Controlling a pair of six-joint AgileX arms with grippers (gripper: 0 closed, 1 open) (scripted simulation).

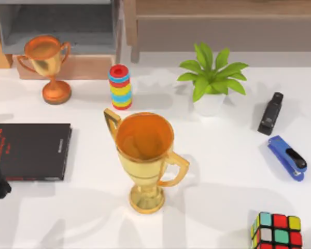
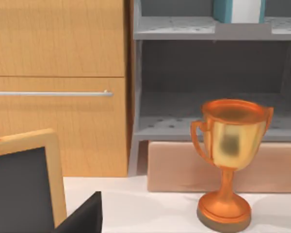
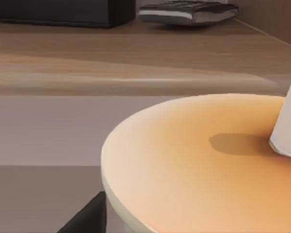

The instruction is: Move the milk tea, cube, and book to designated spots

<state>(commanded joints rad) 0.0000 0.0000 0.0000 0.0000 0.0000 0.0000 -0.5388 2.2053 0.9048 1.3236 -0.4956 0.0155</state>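
The multicoloured black-framed puzzle cube (image 1: 276, 231) sits at the white table's (image 1: 223, 171) near right edge. The thick teal-covered book (image 2: 238, 10) (white page edges) stands on the grey shelf (image 2: 203, 29) at far left. Whether either gripper's fingers are spread, I cannot tell.

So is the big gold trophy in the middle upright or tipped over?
Upright. The gold trophy stands on its round base on the table, open bowl facing up toward the overhead camera.

A white table (image 1: 233, 171) fronts a wooden cabinet (image 2: 58, 87) (with a long metal handle (image 2: 51, 93)) beside grey perforated shelves (image 2: 208, 73)
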